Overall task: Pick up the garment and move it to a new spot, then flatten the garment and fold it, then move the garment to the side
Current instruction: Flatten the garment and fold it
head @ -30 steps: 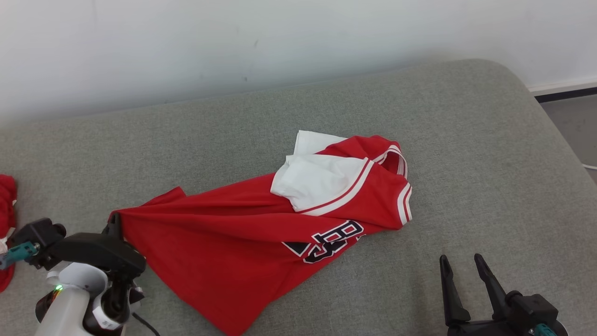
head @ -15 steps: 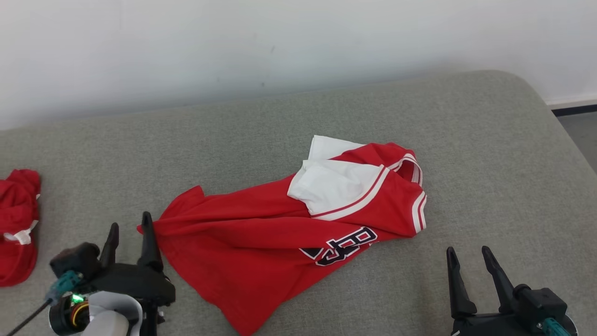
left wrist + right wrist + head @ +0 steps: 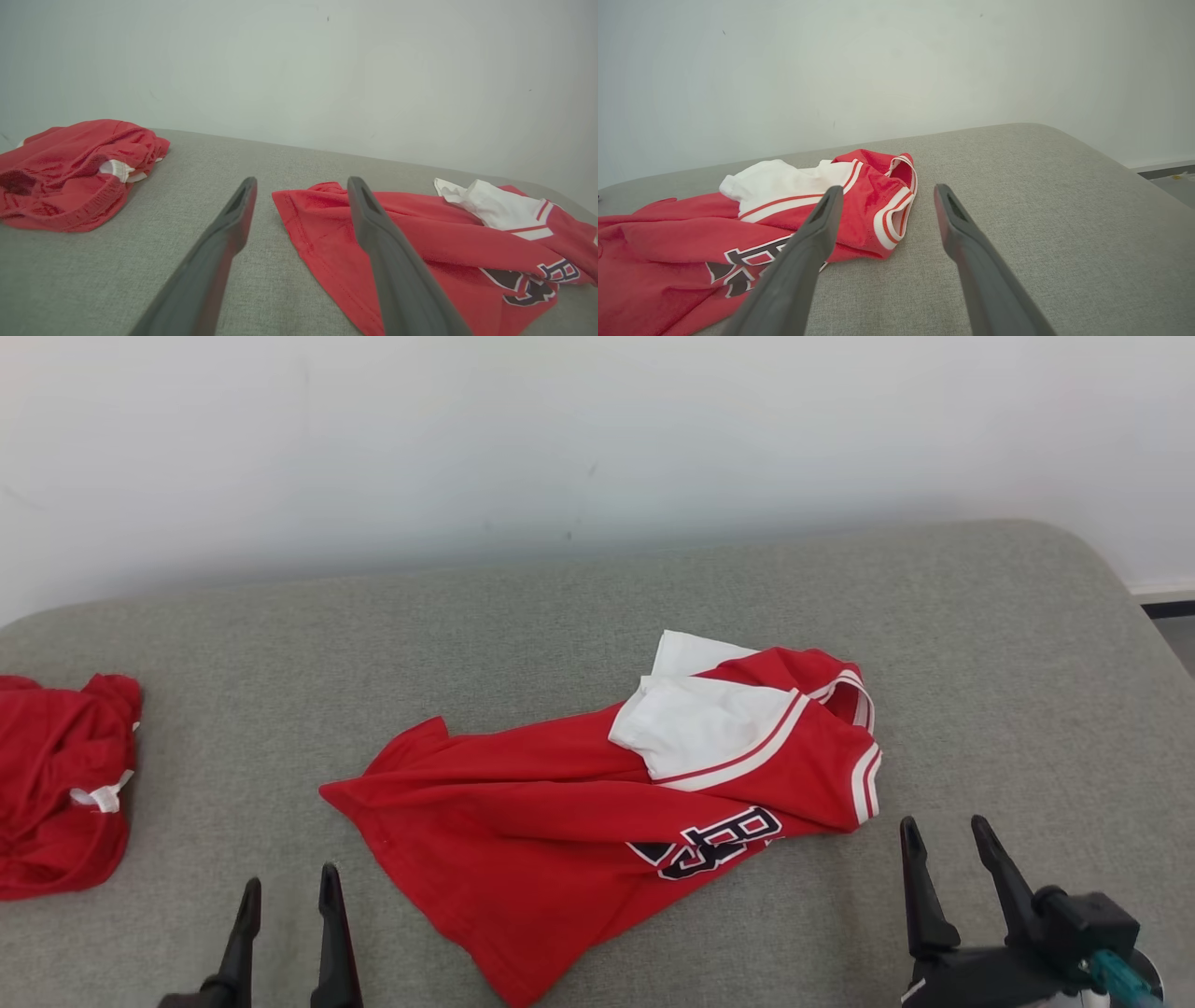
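**Red jersey** [image 3: 560, 821] is lying rumpled near the middle of the grey upholstered surface [image 3: 980, 663]. Its white inner face [image 3: 700, 733] is showing, turned out beside the striped armhole [image 3: 864, 779]. The left gripper [image 3: 289, 880] is hovering just short of the hem corner [image 3: 341, 795], fingers parted and holding nothing. The right gripper [image 3: 944, 823] is hovering near the armhole end, likewise parted and empty. A second red garment [image 3: 61, 784] is sitting well apart at the left. Judged step: flattening is about to start. The next move is calling for the right gripper alone to pinch the armhole end.
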`<state>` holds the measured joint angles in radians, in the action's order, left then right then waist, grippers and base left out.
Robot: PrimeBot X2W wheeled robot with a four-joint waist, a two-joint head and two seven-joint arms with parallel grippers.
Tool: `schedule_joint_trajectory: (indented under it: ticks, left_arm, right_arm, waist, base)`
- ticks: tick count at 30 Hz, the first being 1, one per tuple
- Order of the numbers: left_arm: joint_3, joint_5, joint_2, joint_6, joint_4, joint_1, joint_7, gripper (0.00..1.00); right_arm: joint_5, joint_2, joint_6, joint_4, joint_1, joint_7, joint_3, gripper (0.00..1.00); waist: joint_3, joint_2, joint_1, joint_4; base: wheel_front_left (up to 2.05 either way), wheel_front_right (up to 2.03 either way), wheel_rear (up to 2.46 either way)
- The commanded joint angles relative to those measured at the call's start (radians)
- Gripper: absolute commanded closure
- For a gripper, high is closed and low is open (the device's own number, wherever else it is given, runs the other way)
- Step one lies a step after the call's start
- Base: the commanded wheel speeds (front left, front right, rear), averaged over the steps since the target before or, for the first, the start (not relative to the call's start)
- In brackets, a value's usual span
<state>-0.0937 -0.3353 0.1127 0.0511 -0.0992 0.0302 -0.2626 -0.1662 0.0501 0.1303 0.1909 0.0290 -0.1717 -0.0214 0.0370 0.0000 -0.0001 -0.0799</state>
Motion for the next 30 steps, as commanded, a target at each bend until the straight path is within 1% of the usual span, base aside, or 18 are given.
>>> schedule_joint_trajectory:
  ticks: [1,3,4,5,8,9,11,14,19,24,30]
  left_arm:
    - [0.013,0.021,-0.012,-0.011,0.01,0.021,-0.003,0.0]
    - [0.028,0.033,-0.028,-0.027,0.015,0.039,-0.003,0.0]
    - [0.028,0.033,-0.028,-0.027,0.015,0.039,-0.003,0.0]
    - [0.033,0.044,-0.032,-0.035,0.017,0.046,-0.003,0.0]
    - [0.045,0.068,-0.043,-0.053,0.017,0.048,-0.003,0.0]
    - [0.049,0.072,-0.048,-0.059,0.02,0.043,-0.003,0.0]
    - [0.054,0.081,-0.053,-0.065,0.023,0.03,-0.003,0.0]
    - [0.054,0.087,-0.058,-0.077,0.025,0.006,-0.003,0.0]
    - [0.036,0.097,-0.061,-0.09,0.032,-0.021,-0.003,0.0]
    - [0.008,0.086,-0.062,-0.083,0.04,-0.037,-0.003,0.0]
    - [-0.003,0.078,-0.062,-0.071,0.057,-0.034,-0.003,0.0]
  right_arm:
    - [0.007,0.001,0.001,0.004,0.022,0.013,-0.003,0.0]
    - [0.013,0.001,0.001,0.012,0.047,0.055,0.0,0.0]
    - [0.013,0.001,0.001,0.012,0.047,0.055,0.0,0.0]
    - [0.011,0.002,0.001,0.015,0.067,0.079,0.004,0.0]
    - [0.001,0.029,0.001,0.046,0.152,0.191,0.026,0.0]
    - [-0.004,0.036,0.001,0.067,0.185,0.245,0.034,0.0]
    - [-0.004,0.054,0.001,0.093,0.27,0.321,0.05,0.0]
    - [0.001,0.078,0.001,0.152,0.385,0.405,0.062,0.0]
    - [0.02,0.115,0.001,0.29,0.541,0.526,0.075,0.0]
    - [0.023,0.155,0.001,0.393,0.609,0.602,0.103,0.0]
    - [0.001,0.181,0.001,0.423,0.6,0.623,0.129,0.0]
  waist:
    - [-0.002,0.0,0.0001,0.011]
    - [0.002,0.0,0.0001,0.02]
    - [0.002,0.0,0.0001,0.02]
    - [0.004,0.0,0.0001,0.024]
    - [0.017,0.0,0.0001,0.034]
    - [0.023,0.0,0.0001,0.038]
    - [0.039,0.0,0.0001,0.049]
    - [0.069,0.0,0.0001,0.072]
    - [0.123,0.0,0.0001,0.127]
    - [0.159,0.0,0.0001,0.178]
    - [0.173,0.0,0.0001,0.2]
  base:
    - [0.0,0.0,0.0]
    - [0.0,0.0,0.0]
    - [0.0,0.0,0.0]
    - [0.0,0.0,0.0]
    - [0.0,0.0,0.0]
    - [0.0,0.0,0.0]
    - [0.0,0.0,0.0]
    - [0.0,0.0,0.0]
    - [0.0,0.0,0.0]
    - [0.0,0.0,0.0]
    - [0.0,0.0,0.0]
